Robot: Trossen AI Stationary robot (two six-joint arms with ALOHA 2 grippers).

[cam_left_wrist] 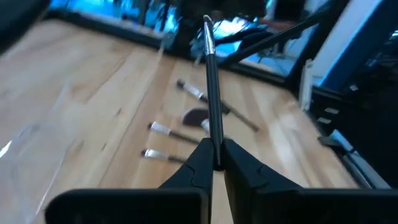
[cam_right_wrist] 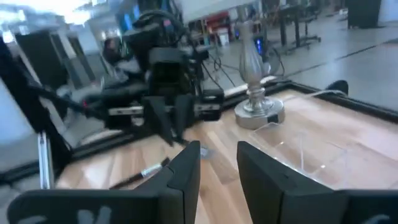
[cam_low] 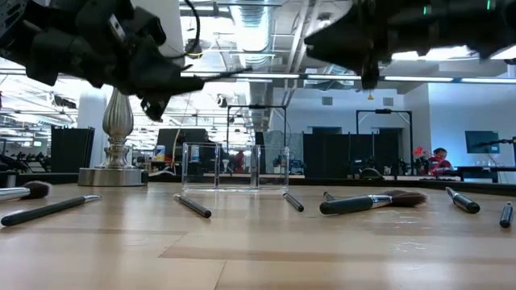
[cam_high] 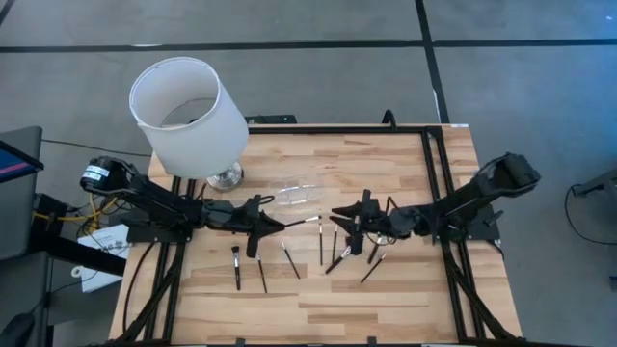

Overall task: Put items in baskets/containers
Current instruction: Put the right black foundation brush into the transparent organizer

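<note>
A light, stiff brush (cam_left_wrist: 211,93) was held clamped at its handle by the left pincer (cam_left_wrist: 216,163); the right pincer (cam_right_wrist: 217,163) stood apart, empty.

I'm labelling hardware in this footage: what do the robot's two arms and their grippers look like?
Both are dark, nearly black jointed arms. The left arm carries yellow and red wiring and a white-labelled round part at its base. The right arm is plain black. The left gripper and the right gripper each have two matte black, wedge-shaped fingers on a blocky black body.
</note>
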